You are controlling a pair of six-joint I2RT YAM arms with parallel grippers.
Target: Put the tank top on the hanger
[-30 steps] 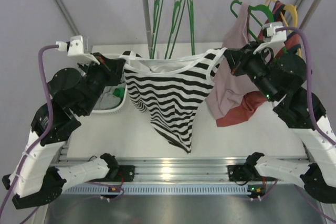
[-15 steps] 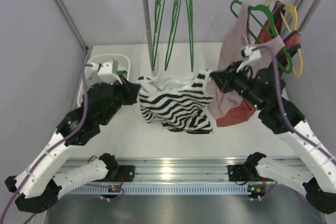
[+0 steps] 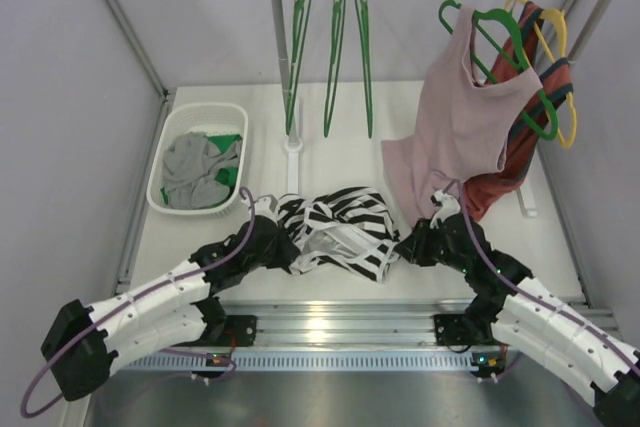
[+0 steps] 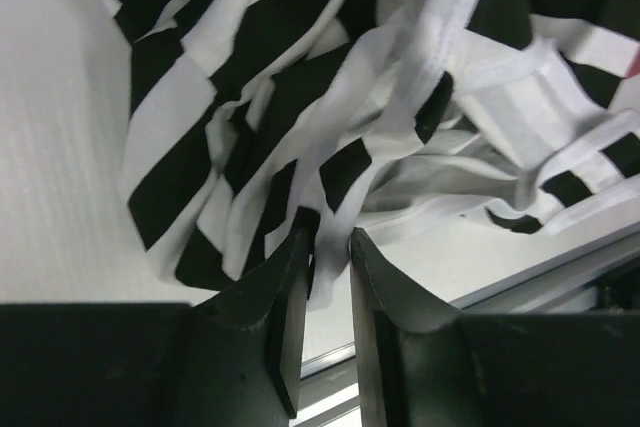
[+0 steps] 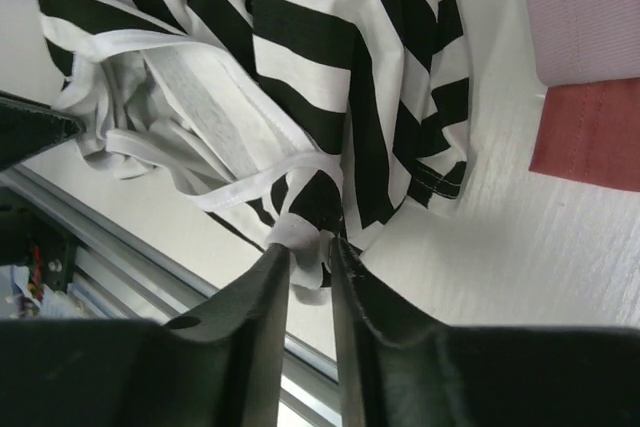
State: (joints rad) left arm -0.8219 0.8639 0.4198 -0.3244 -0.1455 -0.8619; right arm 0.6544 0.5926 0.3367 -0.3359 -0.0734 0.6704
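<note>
The black and white striped tank top [image 3: 335, 232] lies crumpled on the table near its front edge. My left gripper [image 3: 283, 247] is letting go of its left edge; in the left wrist view the tank top [image 4: 330, 97] fills the frame and a white fold is between my fingers [image 4: 325, 247]. My right gripper [image 3: 405, 247] is letting go of its right edge; in the right wrist view the tank top [image 5: 330, 67] has its white strap bunched between my jaws [image 5: 308, 252]. Three green hangers [image 3: 335, 42] hang empty on the rail.
A white basket [image 3: 168, 209] with a grey garment stands at the left. A dusty-pink top [image 3: 465, 122] hangs on a green hanger at the right, with a red garment and a yellow hanger [image 3: 557, 57] behind it. The rail's post [image 3: 283, 57] stands behind the tank top.
Both grippers have come down and toward the front edge with the tank top. It was stretched in the air between them and now lies bunched on the table.
</note>
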